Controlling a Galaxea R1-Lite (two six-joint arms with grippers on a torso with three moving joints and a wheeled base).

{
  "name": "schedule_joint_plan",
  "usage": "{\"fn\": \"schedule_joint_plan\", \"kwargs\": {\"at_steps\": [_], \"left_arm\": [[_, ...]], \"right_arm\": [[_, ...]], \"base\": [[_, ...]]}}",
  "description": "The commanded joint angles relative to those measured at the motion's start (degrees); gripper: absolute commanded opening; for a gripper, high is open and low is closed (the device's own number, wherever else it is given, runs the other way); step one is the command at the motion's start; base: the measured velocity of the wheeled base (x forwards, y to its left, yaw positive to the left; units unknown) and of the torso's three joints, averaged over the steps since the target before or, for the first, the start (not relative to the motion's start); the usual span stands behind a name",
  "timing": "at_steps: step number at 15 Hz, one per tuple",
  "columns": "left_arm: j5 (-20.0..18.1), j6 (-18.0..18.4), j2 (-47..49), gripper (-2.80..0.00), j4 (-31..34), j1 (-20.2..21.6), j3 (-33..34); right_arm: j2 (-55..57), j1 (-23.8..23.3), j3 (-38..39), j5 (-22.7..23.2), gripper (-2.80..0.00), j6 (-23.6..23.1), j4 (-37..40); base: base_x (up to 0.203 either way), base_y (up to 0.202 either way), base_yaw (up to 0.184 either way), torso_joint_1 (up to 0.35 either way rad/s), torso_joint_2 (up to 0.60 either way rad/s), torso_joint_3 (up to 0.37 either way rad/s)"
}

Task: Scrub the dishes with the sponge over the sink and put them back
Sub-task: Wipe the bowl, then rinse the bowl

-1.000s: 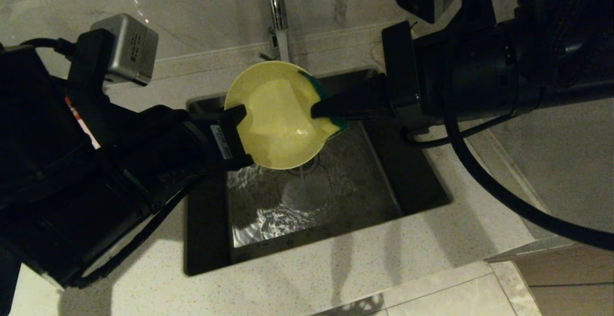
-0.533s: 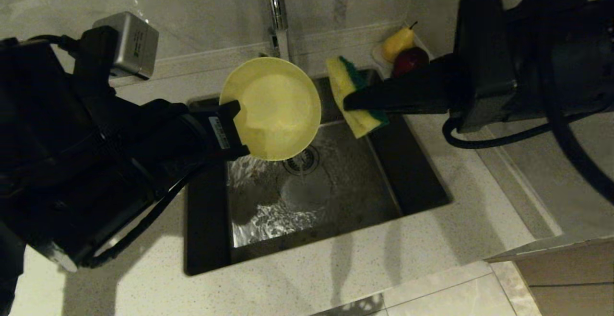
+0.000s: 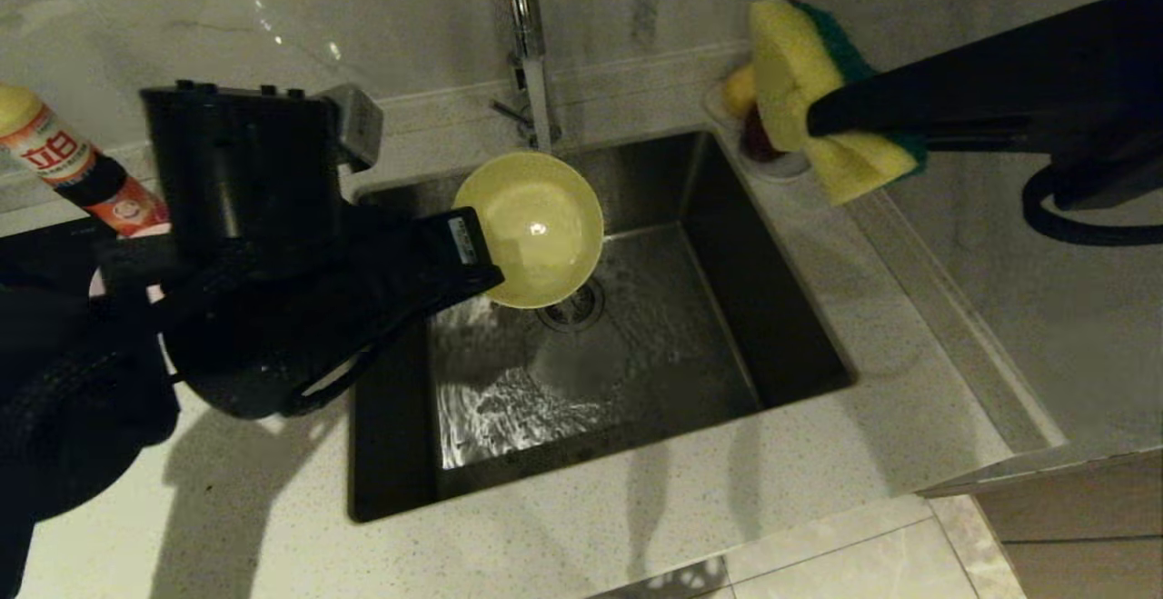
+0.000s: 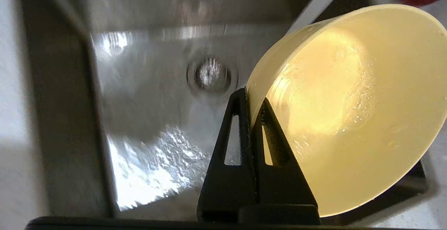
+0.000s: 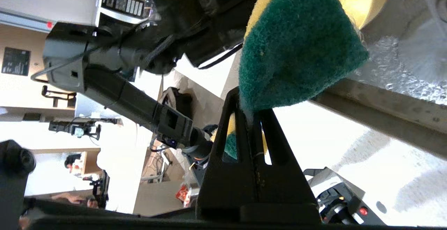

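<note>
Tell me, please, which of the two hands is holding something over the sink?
The left hand, pinching the yellow bowl above the sink.

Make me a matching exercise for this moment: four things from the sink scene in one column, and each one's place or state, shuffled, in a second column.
Things:
1. yellow bowl
2. sponge
3. drain
4. bottle

Places or states:
a. on the counter at the far left
b. clamped by the right gripper, raised beside the sink
c. in the wet floor of the sink
d. held by its rim in the left gripper, over the sink

Pairs: 1-d, 2-b, 3-c, 4-a
</note>
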Motion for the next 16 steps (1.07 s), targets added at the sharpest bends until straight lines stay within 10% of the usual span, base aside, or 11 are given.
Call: {"fn": "schedule_joint_plan", "kwargs": {"at_steps": [1,7,16], "left_arm": [[0.0,-6.5,6.5,-2.80,9.9,1.6,-8.1],[-12.2,-24.3,15.9,-2.80,28.8,10.0,-26.0],[-18.4,-28.3,17.2,-2.80,30.0,11.9,-29.5]], "right_arm": [[-2.1,-0.4,1.4,0.2,-2.80,0.2,0.3],[-3.0,-0.4,3.9,0.1,-2.80,0.0,-0.1],[-4.5,-1.3,4.6,0.1,-2.80,-0.7,0.1]], "base": [[0.000,0.000,0.000,0.000,0.00,0.000],[0.000,0.000,0.000,0.000,0.00,0.000],[0.000,0.000,0.000,0.000,0.00,0.000]]}}
